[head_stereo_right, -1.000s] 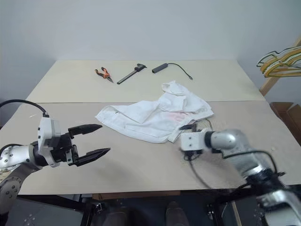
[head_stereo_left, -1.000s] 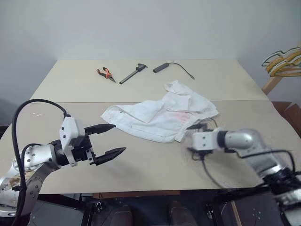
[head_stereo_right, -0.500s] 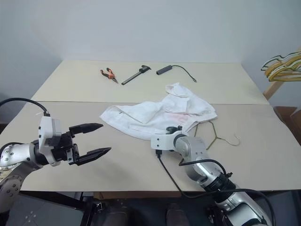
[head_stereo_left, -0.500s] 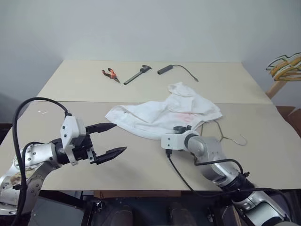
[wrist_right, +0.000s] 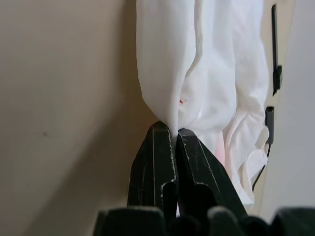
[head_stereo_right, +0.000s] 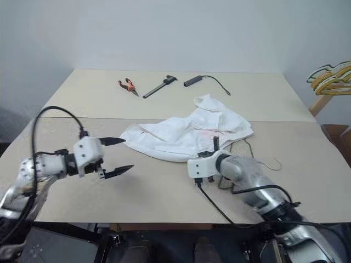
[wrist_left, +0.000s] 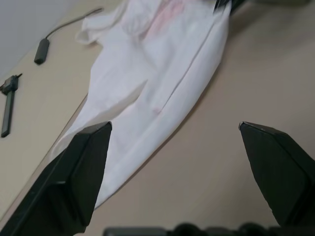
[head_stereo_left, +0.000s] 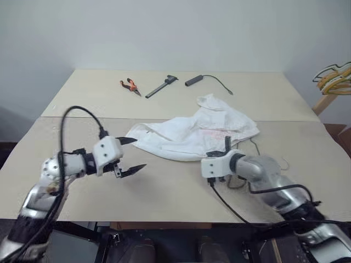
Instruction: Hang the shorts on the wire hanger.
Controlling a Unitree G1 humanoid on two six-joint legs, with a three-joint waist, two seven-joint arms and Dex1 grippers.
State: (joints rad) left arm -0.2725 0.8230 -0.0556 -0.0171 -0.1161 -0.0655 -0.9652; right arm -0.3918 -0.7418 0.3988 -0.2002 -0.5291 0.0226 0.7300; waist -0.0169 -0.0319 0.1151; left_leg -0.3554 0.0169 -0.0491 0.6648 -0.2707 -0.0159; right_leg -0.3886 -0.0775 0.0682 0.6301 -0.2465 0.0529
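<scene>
The white shorts lie crumpled in the middle of the table, with a faint pink stain on top. My right gripper sits at their near right edge; in the right wrist view its fingertips are shut on a fold of the shorts. The thin wire hanger lies flat just right of that gripper, partly hidden by my arm and tucked under the shorts. My left gripper is open at the shorts' near left corner, apart from the cloth. The left wrist view shows the shorts ahead between the open fingers.
At the far side of the table lie orange-handled pliers, a black tool and a black corded device. A bunch of yellow and wooden hangers hangs off the right edge. A seam crosses the table under the shorts.
My right gripper went from open to shut on the shorts' edge. My left arm swung forward toward the shorts' left corner and rolled, still open.
</scene>
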